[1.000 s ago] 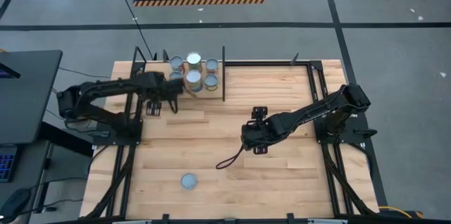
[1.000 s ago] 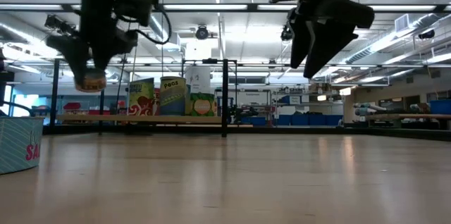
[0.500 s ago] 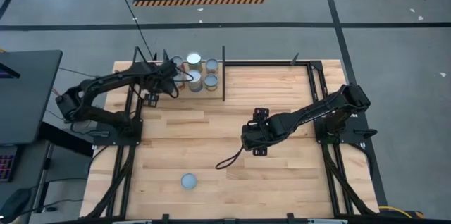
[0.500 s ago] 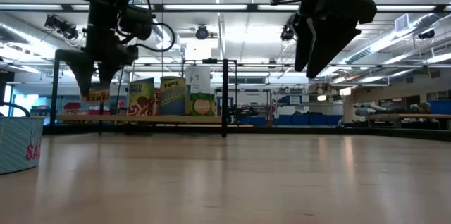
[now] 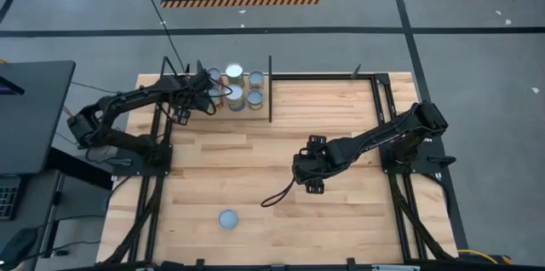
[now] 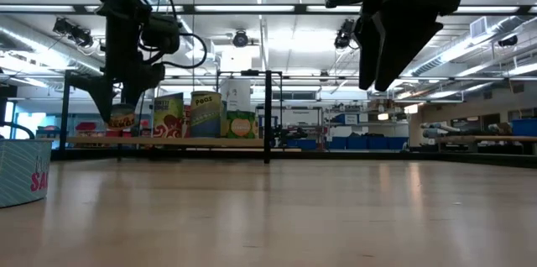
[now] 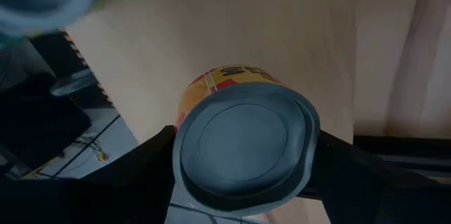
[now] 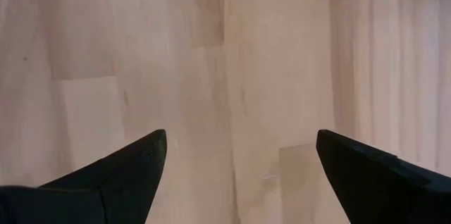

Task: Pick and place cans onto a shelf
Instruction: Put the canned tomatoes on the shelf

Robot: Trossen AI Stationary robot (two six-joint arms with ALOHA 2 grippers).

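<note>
My left gripper (image 6: 117, 106) is shut on a can with an orange-yellow label (image 6: 122, 121) (image 7: 243, 150), at the left end of the shelf (image 6: 210, 142) (image 5: 247, 114) and low over its panel. I cannot tell whether the can's base touches the panel. Several cans (image 5: 244, 86) (image 6: 205, 114) stand upright on the shelf beside it. One can (image 5: 227, 218) stands alone on the table near the front edge. My right gripper (image 5: 308, 175) (image 8: 239, 175) is open and empty above the middle of the table. My left gripper pinches the can's side wall just under its top rim (image 7: 184, 146) between its two fingers (image 7: 137, 178), one on each side. The fingers point down from above. The can stays upright below the gripper, its round silver-blue top facing the wrist camera.
Thin black posts (image 5: 271, 90) (image 6: 268, 116) frame the shelf at the table's far left. A pale blue container (image 6: 23, 170) shows at the low view's left edge. A dark cable (image 5: 277, 194) hangs in the air by the right gripper. Bare planks lie around the lone can.
My left gripper has carried the can toward the table's far edge, over the shelf's left end, and down toward the panel; the can has stayed upright and held. My right gripper has drifted slightly toward the near edge, still open.
</note>
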